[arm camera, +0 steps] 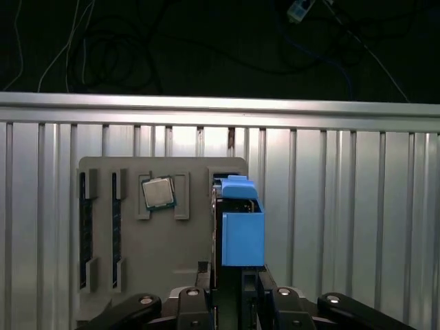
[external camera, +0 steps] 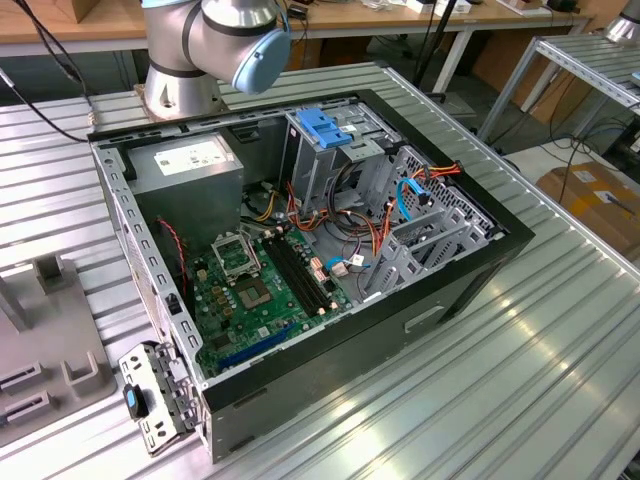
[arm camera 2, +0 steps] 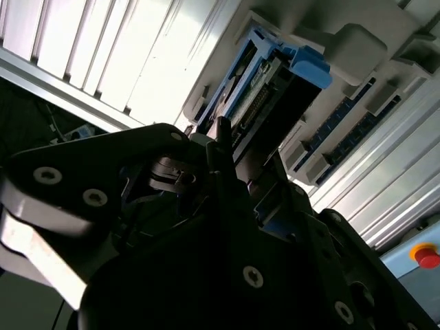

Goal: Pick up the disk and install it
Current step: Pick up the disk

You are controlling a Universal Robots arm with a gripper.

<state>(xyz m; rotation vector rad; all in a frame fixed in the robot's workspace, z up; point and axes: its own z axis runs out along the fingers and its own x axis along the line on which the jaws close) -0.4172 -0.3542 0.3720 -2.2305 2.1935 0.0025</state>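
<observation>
Upright disk (arm camera: 242,235) in gripper above grey holder (arm camera: 165,265), chip (arm camera: 158,193) seemingly slotted below.

Robotics lab or workshop here: ribbed metal tabletop (external camera: 560,330), opened computer case (external camera: 380,350), robot arm (external camera: 215,45) standing on it, wooden workbenches (external camera: 50,32) behind.

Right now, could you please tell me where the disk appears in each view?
First wrist view: the disk hangs in the gripper over the grey fixture plate, beside the processor chip.
Second wrist view: the disk is held above the same plate.
Exterior view: shared landmark, that plate, at the exterior view's left edge.
</observation>
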